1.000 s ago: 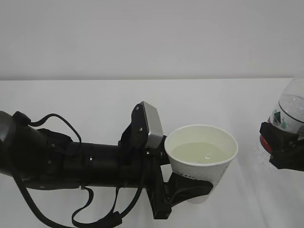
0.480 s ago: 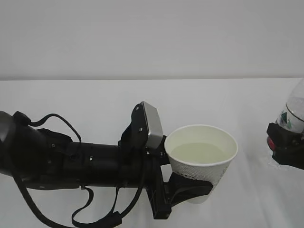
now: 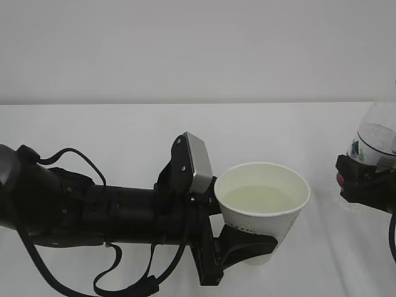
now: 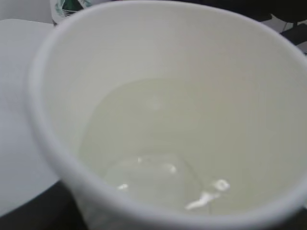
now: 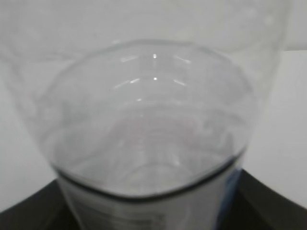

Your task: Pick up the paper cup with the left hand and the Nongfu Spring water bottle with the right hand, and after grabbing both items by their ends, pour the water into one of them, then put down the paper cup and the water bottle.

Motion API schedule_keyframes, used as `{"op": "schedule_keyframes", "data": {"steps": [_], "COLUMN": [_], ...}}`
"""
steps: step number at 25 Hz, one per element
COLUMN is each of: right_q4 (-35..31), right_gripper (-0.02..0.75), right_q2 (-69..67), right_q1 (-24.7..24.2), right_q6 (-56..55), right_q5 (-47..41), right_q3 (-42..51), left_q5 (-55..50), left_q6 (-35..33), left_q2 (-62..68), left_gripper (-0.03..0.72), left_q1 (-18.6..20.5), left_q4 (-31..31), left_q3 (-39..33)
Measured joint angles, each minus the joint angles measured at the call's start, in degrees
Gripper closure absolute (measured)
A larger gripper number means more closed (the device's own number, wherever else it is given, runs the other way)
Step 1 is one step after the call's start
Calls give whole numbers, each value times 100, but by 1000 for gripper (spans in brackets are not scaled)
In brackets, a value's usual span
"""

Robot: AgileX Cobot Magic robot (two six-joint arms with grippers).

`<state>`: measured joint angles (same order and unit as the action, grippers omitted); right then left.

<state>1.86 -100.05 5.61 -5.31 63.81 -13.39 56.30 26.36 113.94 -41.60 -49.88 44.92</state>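
Note:
The white paper cup (image 3: 289, 218) is held upright above the table, with my left gripper (image 3: 246, 245) shut around its lower part. Water (image 3: 260, 199) fills it about halfway and looks faintly yellowish. In the left wrist view the cup (image 4: 172, 52) fills the frame, with the water (image 4: 153, 139) inside it. The clear Nongfu Spring water bottle (image 3: 375, 137) is at the far right edge, and my right gripper (image 3: 365, 184) is shut on its labelled body. The right wrist view shows only the bottle (image 5: 153, 124) from close up, its clear wall blurred.
The white table (image 3: 124, 130) runs back to a plain pale wall. My left arm (image 3: 93, 210), with its cables and grey wrist module (image 3: 198, 162), lies across the front left. The bottle's label (image 4: 67, 6) shows just past the cup's rim in the left wrist view.
The right gripper with the bottle drifted right, then came back slightly left, and the bottle now stands more upright. The left arm and cup have not moved.

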Motion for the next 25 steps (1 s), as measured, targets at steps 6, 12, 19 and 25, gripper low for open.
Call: {"op": "schedule_keyframes", "data": {"steps": [6,12,19,25], "right_q4": [0,0,0,0], "right_gripper": [251,251,251,251], "right_q2": [-322,-635,-989,-1189], "right_q1": [0,0,0,0], "right_q6": [0,0,0,0], "right_q5": [2,2,13,13], "right_q3": [-282,-663,-1092,-1316], "left_q5": [0,0,0,0], "left_q6": [0,-14,-18,-18], "left_q2": [0,0,0,0], "left_gripper": [190,190,190,190], "left_q1": [0,0,0,0], "left_q4": [0,10,20,20], "left_q3": [0,0,0,0]}}
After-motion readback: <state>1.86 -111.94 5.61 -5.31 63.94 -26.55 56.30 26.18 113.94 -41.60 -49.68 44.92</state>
